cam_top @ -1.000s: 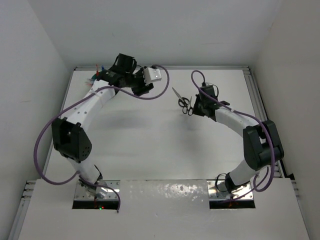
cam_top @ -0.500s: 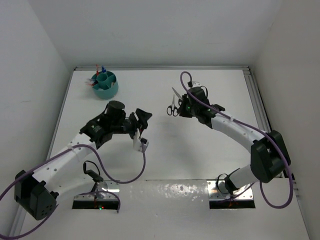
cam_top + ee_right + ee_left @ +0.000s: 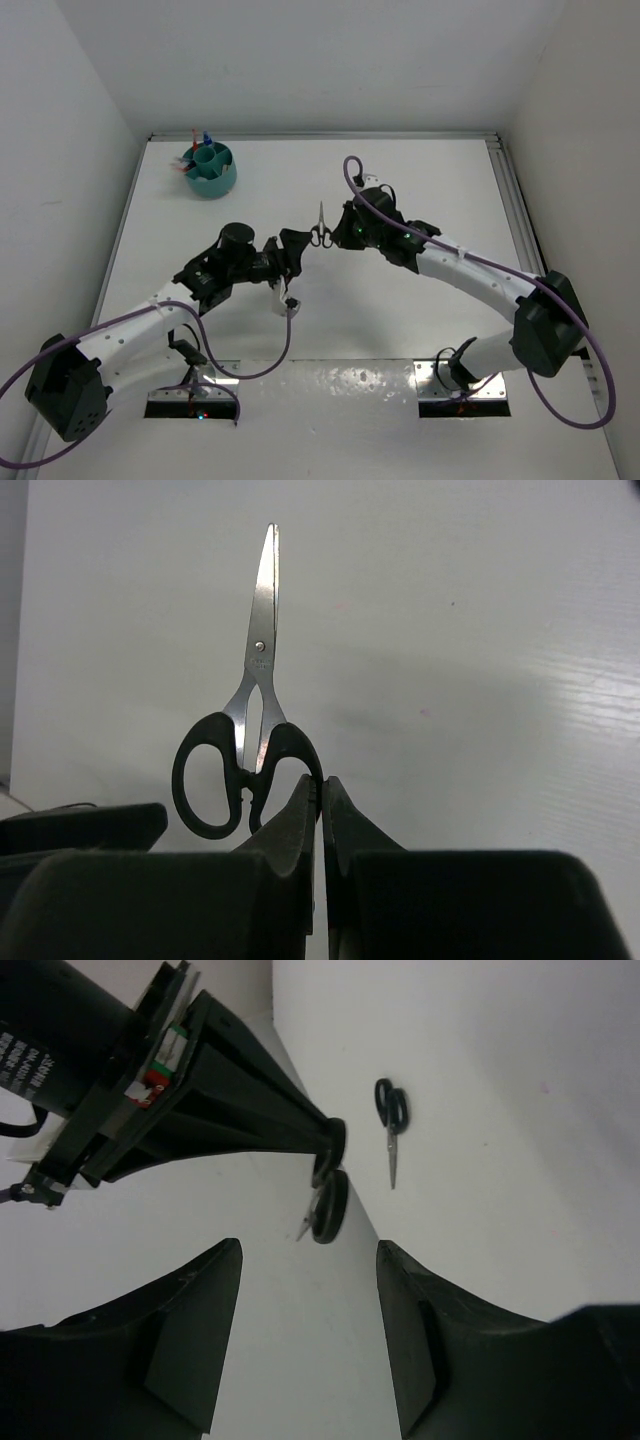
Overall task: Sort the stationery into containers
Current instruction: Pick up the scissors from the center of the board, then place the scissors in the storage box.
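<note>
My right gripper (image 3: 337, 236) is shut on one black handle loop of a pair of scissors (image 3: 320, 226), held above the middle of the table with the blades pointing away. In the right wrist view the scissors (image 3: 257, 670) stick up from the closed gripper (image 3: 321, 782). My left gripper (image 3: 295, 246) is open and empty, just left of the held scissors. The left wrist view shows its gripper (image 3: 308, 1260) facing the held scissors (image 3: 329, 1205). A second pair of scissors (image 3: 391, 1120) lies on the white surface beyond. The teal organiser (image 3: 212, 181) stands at the back left.
Red and blue pens (image 3: 200, 140) stand in the organiser. White walls close in the table on the left, back and right. The purple cables (image 3: 290, 330) loop beside both arms.
My left arm has swung from the back middle to the table's middle. My right gripper has carried the scissors leftward, close to the left gripper.
</note>
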